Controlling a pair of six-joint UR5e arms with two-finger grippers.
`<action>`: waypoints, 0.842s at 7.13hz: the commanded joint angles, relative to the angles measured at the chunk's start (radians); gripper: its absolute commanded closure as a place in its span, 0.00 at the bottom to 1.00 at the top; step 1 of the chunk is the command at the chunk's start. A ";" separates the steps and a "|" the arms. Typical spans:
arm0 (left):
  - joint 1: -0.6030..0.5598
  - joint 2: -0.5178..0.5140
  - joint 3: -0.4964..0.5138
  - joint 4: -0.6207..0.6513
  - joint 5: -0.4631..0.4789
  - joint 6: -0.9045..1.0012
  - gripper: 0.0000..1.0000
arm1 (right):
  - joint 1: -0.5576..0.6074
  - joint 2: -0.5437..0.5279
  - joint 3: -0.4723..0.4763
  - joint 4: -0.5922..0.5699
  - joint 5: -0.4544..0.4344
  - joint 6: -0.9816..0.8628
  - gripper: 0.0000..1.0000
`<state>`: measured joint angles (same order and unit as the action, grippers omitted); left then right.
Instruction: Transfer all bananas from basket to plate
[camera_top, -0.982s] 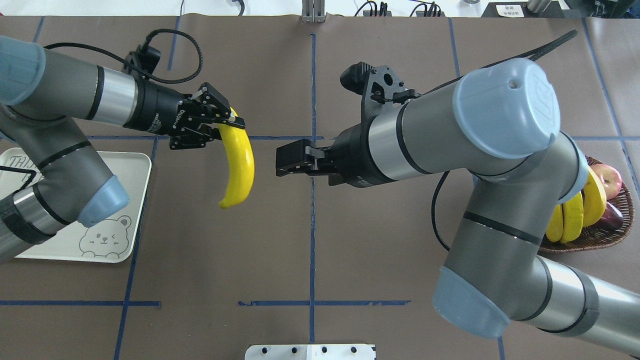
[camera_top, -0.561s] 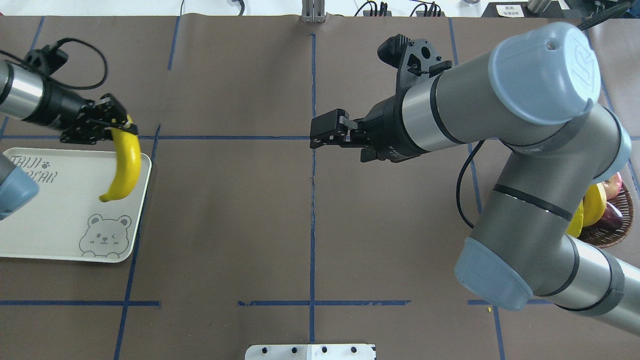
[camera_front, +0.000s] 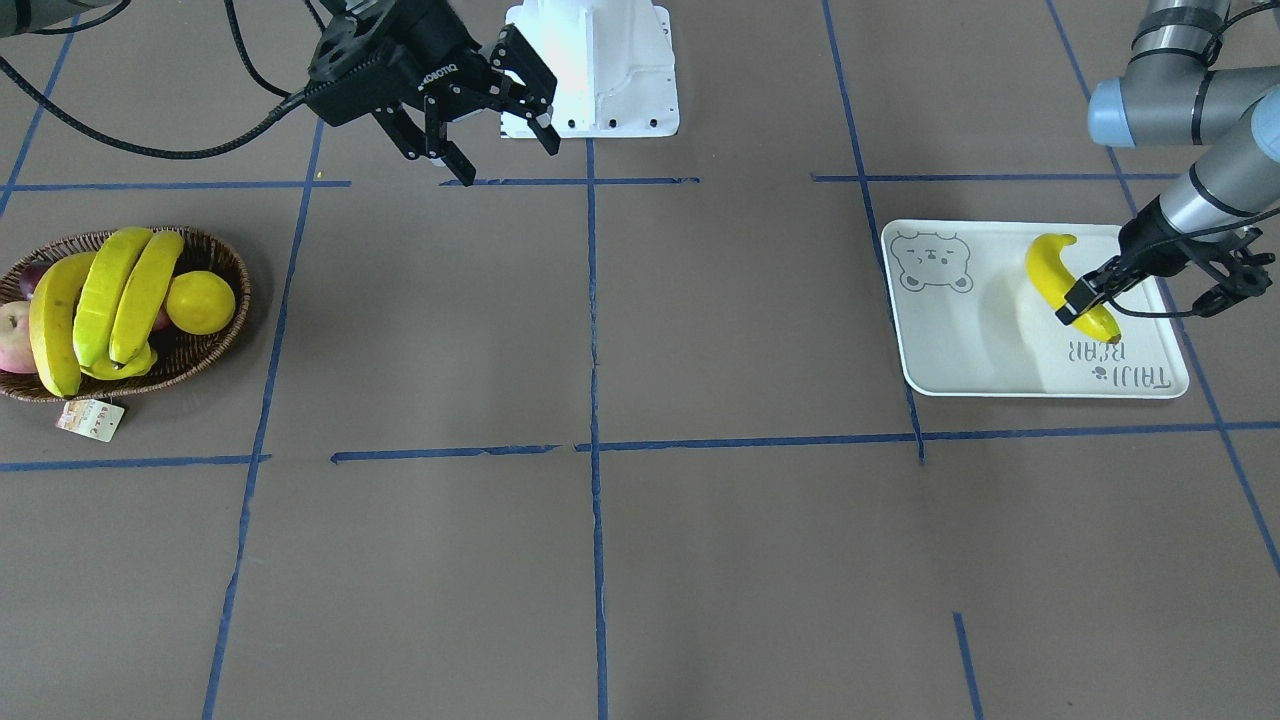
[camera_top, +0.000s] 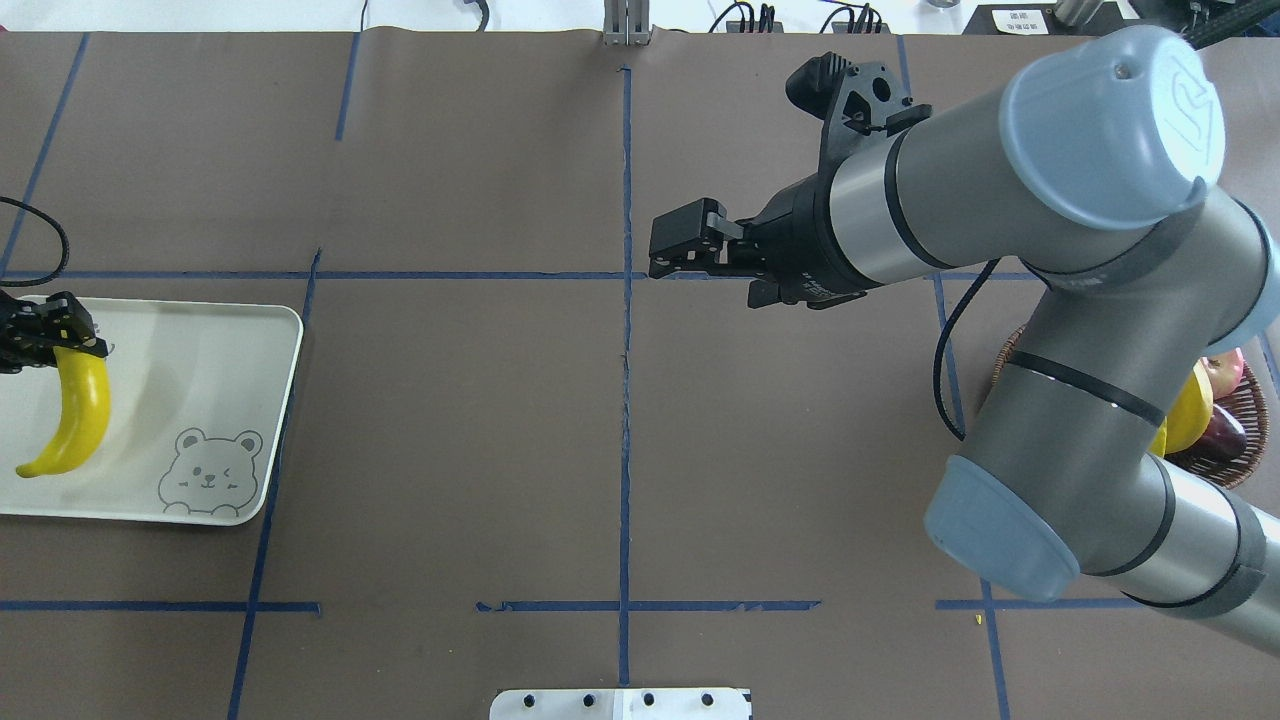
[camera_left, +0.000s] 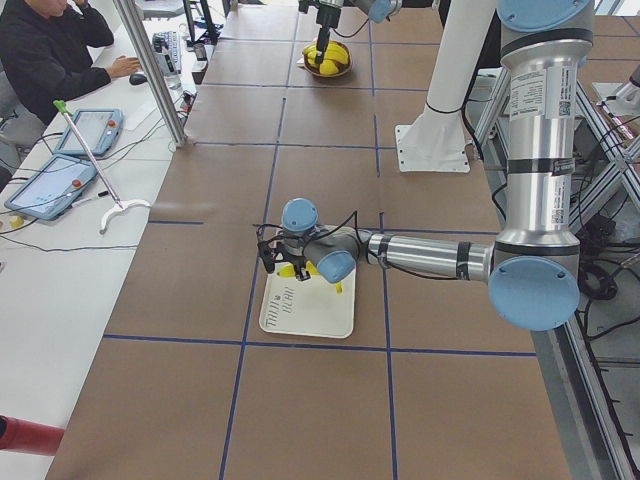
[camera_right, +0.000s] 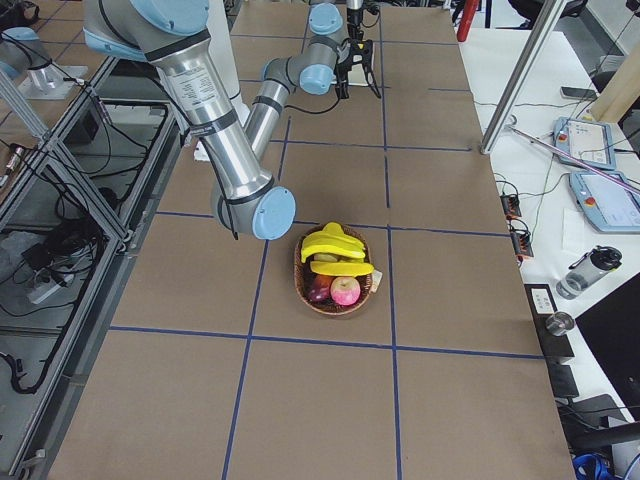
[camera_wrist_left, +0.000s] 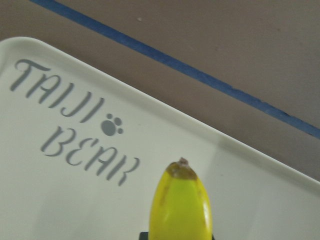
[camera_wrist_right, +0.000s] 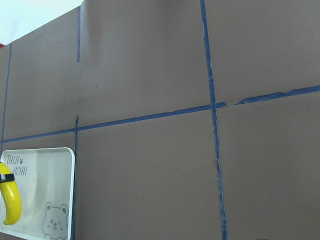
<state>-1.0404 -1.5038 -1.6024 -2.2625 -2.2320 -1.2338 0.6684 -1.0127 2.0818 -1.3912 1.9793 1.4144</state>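
My left gripper (camera_front: 1085, 295) is shut on one end of a yellow banana (camera_front: 1068, 282) and holds it tilted just above the plate (camera_front: 960, 345), near the "TAIJI BEAR" lettering. In the overhead view the gripper (camera_top: 45, 338) sits at the left edge, with the banana (camera_top: 75, 415) over the plate (camera_top: 200, 390). The left wrist view shows the banana's dark tip (camera_wrist_left: 181, 200) over the plate (camera_wrist_left: 60, 200). Three bananas (camera_front: 105, 295) lie in the wicker basket (camera_front: 238, 270). My right gripper (camera_front: 505, 160) is open and empty above the table's middle (camera_top: 660, 250).
The basket also holds a round yellow fruit (camera_front: 200, 301), a red apple (camera_front: 12, 340) and a dark purple fruit, and a paper tag (camera_front: 90, 418) lies beside it. The white robot base (camera_front: 590, 70) stands at the table's edge. An operator (camera_left: 50, 50) sits at the side desk.
My left gripper has carried the banana leftward from the table's middle to above the plate. My right arm has drawn back to the right with its gripper open.
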 joint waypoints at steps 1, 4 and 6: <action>-0.007 0.007 0.051 0.000 0.050 0.061 1.00 | 0.000 -0.003 0.000 0.000 -0.002 0.000 0.00; -0.036 0.013 0.113 -0.009 0.055 0.181 0.93 | -0.003 -0.001 0.000 0.000 -0.004 0.002 0.00; -0.038 0.013 0.107 -0.011 0.054 0.192 0.01 | 0.002 -0.001 0.000 0.000 0.001 0.000 0.00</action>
<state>-1.0761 -1.4917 -1.4940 -2.2722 -2.1770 -1.0509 0.6676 -1.0142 2.0816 -1.3914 1.9788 1.4156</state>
